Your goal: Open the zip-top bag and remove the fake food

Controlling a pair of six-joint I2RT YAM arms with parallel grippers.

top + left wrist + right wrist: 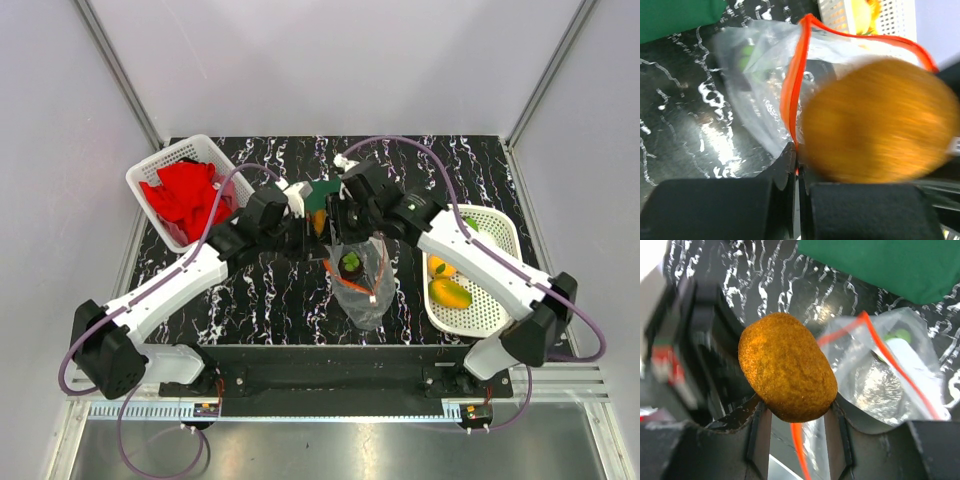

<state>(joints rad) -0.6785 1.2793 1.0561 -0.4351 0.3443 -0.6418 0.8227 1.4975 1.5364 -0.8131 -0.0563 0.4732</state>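
Note:
The clear zip-top bag (362, 288) lies at the table's middle, its mouth open and its orange-red zip strip (795, 85) spread. My left gripper (797, 160) is shut on that strip at the bag's mouth; in the top view it (322, 252) is at the bag's upper left. My right gripper (797, 415) is shut on a round fuzzy orange-brown fruit (786, 367) and holds it just outside the mouth; the fruit is blurred in the left wrist view (877, 122). A green piece (351, 262) is still inside the bag (890, 385).
A white basket (150, 172) at the back left holds a red cloth (185, 195). A white basket (503, 232) at the right holds yellow-orange fruits (450, 293). A flat dark green cloth (322, 192) lies behind the grippers.

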